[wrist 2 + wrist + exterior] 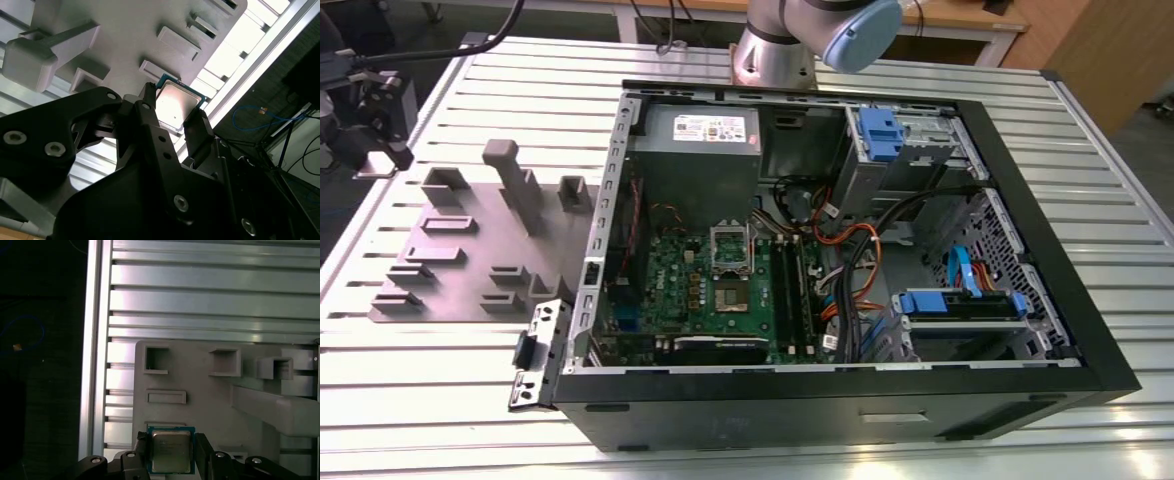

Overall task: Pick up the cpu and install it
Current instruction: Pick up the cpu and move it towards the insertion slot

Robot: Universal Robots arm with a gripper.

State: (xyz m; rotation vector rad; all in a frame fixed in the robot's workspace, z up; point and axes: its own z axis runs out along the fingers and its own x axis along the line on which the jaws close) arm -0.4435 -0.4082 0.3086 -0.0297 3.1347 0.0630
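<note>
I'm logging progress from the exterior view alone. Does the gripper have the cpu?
Observer: Yes. In both wrist views the cpu sits between the fingers of the gripper, which press on two opposite edges.
Operator: Which face is toward the cameras?
Observer: Its silvery metal top, with a thin green border around it.
Operator: Where is it over the bench?
Observer: Over the grey tray, near the tray edge that borders the slatted table. It is lifted clear of the tray.
</note>
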